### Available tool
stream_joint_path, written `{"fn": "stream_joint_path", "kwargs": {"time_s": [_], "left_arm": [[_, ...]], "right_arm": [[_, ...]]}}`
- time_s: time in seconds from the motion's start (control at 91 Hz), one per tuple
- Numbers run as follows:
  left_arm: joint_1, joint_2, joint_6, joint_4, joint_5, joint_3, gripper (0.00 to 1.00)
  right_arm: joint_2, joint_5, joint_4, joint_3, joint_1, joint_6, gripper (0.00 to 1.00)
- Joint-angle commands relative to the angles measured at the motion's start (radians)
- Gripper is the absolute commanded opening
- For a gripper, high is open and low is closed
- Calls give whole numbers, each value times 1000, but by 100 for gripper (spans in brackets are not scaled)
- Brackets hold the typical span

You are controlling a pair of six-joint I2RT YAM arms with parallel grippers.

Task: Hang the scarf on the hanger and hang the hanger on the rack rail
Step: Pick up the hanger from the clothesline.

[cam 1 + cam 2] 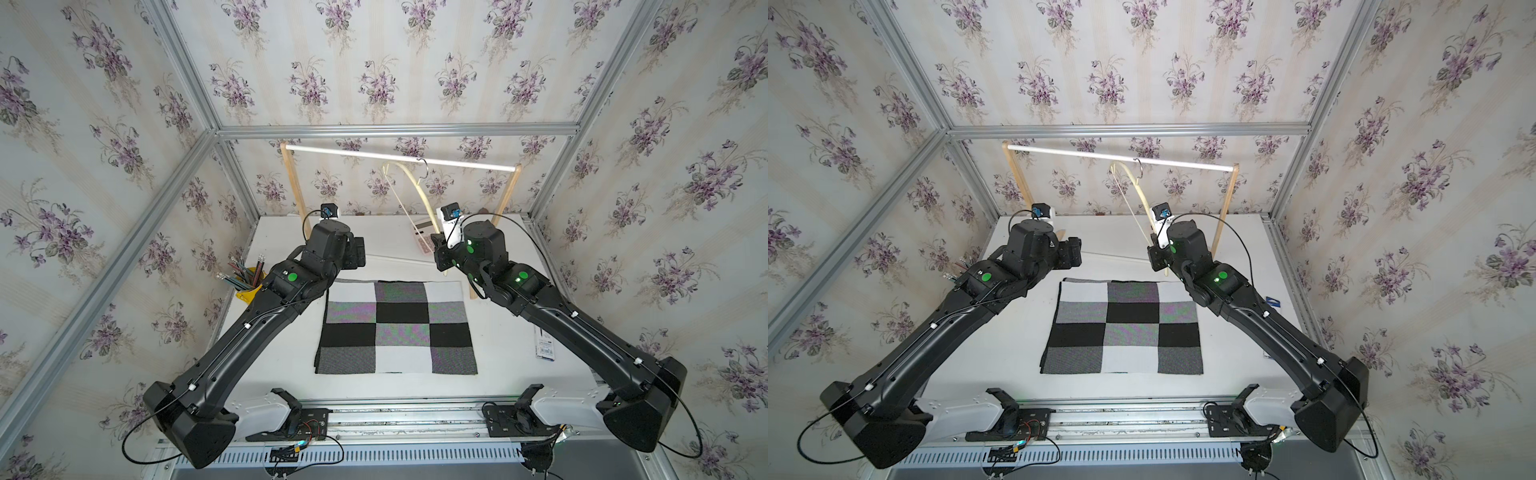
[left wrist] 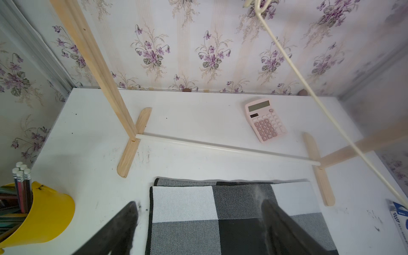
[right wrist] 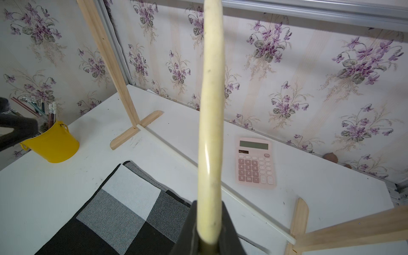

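The scarf (image 1: pixel 395 328) (image 1: pixel 1121 328), black, white and grey checks, lies folded flat mid-table. The hanger (image 1: pixel 415 183) (image 1: pixel 1139 187), a thin cream arch, is off the rack's top rod and slants down toward the right arm. My right gripper (image 1: pixel 441 254) (image 3: pixel 208 204) is shut on the hanger's (image 3: pixel 209 110) lower arm end, above the scarf's (image 3: pixel 123 209) far right corner. My left gripper (image 1: pixel 358 253) (image 2: pixel 199 205) is open above the scarf's (image 2: pixel 187 198) far left corner. One finger is over bare table, the other over the cloth. The hanger's slim bar (image 2: pixel 309 88) crosses the left wrist view.
The wooden rack (image 1: pixel 399 160) with white rods stands at the back, its feet and low rod (image 2: pixel 220 148) just beyond the scarf. A pink calculator (image 2: pixel 265 120) (image 3: pixel 256 163) lies behind that rod. A yellow pencil cup (image 1: pixel 247 291) (image 2: pixel 44 216) stands left; a blue-white packet (image 1: pixel 546 345) lies right.
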Motion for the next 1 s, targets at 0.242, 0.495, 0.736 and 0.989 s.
{"fn": "stream_joint_path", "kwargs": {"time_s": [0.242, 0.495, 0.736, 0.989], "left_arm": [[-84, 43, -126, 34, 57, 38, 81], [-84, 175, -300, -96, 30, 229, 77], [-86, 387, -306, -381, -124, 631, 82], [-90, 493, -342, -454, -165, 793, 83]], "right_arm": [[138, 201, 209, -28, 135, -9, 0], [204, 258, 297, -41, 169, -30, 0], [271, 281, 322, -18, 190, -42, 0], [343, 353, 388, -39, 217, -25, 0]]}}
